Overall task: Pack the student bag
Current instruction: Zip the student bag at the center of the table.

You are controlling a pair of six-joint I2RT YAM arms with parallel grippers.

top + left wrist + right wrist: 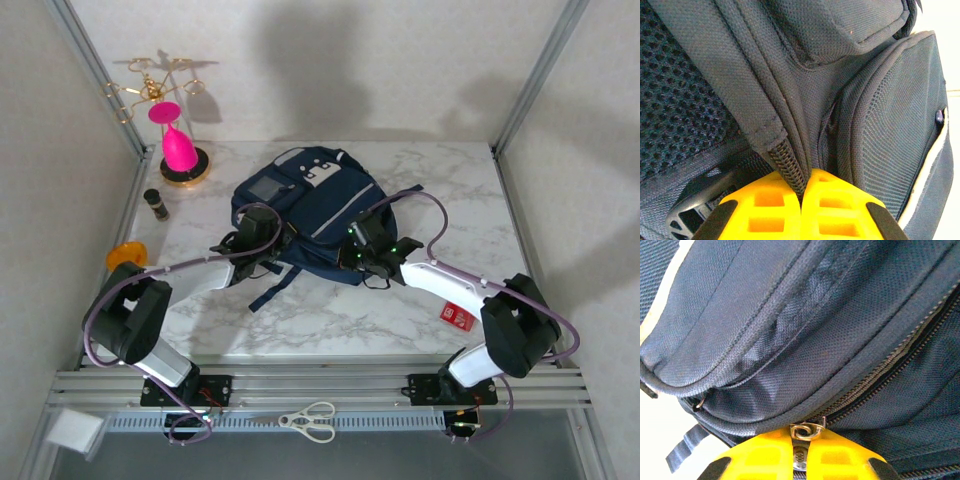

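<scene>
The student bag point(320, 205), a navy-blue backpack with light grey piping, lies in the middle of the marble table. My left gripper point(262, 252) presses against the bag's near left side. Seen from the left wrist, its yellow fingers point(765, 210) are shut on the end of a closed zipper seam point(789, 167) of the student bag point(880, 130). At the bag's near right side sits my right gripper point(362, 255). In the right wrist view its fingers point(765, 455) are shut on a metal zipper pull point(805, 436); beyond it the zipper point(900, 360) stands parted.
An upside-down pink goblet and a gold wire stand with a gold and black base point(180, 155) are at the back left. A small dark bottle point(156, 204) and an orange disc point(126, 254) lie at the left edge. A red card point(459, 316) lies near right; scissors point(308, 420) rest below the table.
</scene>
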